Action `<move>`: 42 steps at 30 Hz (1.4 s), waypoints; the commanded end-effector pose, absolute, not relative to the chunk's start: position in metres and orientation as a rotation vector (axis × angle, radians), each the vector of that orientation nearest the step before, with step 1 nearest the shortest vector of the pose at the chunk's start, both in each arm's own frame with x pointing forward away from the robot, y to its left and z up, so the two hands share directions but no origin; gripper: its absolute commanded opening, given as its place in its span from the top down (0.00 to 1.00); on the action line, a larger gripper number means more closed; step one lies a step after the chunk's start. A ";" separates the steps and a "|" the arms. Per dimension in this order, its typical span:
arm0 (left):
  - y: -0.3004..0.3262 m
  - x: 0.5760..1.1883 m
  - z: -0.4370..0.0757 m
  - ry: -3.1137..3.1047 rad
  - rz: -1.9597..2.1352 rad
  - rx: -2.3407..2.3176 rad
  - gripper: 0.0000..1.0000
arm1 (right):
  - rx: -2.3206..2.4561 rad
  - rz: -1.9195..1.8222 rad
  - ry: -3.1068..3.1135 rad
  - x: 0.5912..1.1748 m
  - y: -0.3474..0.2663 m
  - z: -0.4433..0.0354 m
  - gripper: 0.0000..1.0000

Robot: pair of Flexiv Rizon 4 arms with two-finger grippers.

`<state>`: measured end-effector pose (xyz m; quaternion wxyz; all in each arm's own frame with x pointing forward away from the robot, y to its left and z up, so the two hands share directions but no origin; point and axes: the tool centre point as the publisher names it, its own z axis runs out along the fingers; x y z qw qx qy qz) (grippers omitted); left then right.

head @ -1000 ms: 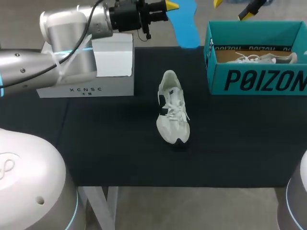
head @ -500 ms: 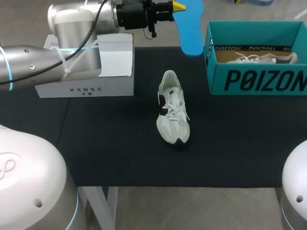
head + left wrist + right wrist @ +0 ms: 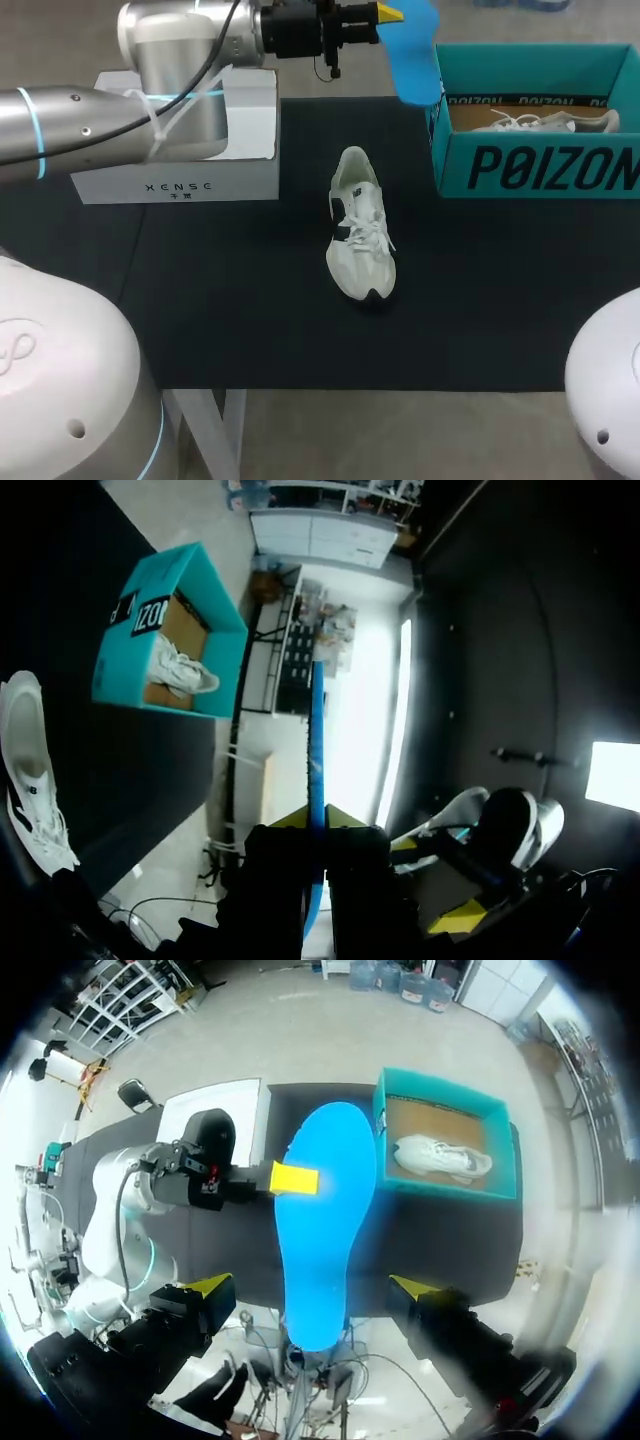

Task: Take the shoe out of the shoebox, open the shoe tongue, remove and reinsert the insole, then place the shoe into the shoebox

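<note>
My left gripper [image 3: 390, 14] is shut on a blue insole [image 3: 415, 55], holding it in the air beside the shoebox's far-left corner. In the left wrist view the insole [image 3: 317, 730] shows edge-on between the yellow tips of the gripper [image 3: 317, 818]. A pale grey shoe [image 3: 360, 225] lies mid-table, toe toward me. The teal shoebox [image 3: 520, 165] at the right holds a second white shoe [image 3: 530, 122]. High above, my right gripper [image 3: 310, 1285] stands open and touches nothing. The insole [image 3: 325, 1210] hangs below it, gripped by my left gripper [image 3: 293, 1177].
A white box [image 3: 215, 140] stands at the back left, under my left arm [image 3: 120, 110]. A black mat [image 3: 250, 320] covers the table, bare in front of the shoe.
My left arm has swung right, carrying the insole toward the shoebox. My right gripper's yellow tips, at the head view's top edge one second ago, have left that view.
</note>
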<state>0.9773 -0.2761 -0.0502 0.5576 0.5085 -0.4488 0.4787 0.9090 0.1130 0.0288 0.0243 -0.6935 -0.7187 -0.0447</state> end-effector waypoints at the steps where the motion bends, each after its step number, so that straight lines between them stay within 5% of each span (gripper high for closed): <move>1: -0.278 0.978 -0.051 -1.069 1.152 1.196 1.00 | -2.221 -0.011 -2.246 0.907 0.114 0.034 0.00; 32: -0.275 0.969 -0.052 -1.069 1.155 1.197 1.00 | -2.262 -0.048 -2.190 0.912 0.113 0.030 0.00; 42: -0.263 0.972 -0.055 -1.060 1.159 1.212 1.00 | -2.170 -0.622 -2.091 0.896 0.082 0.033 0.00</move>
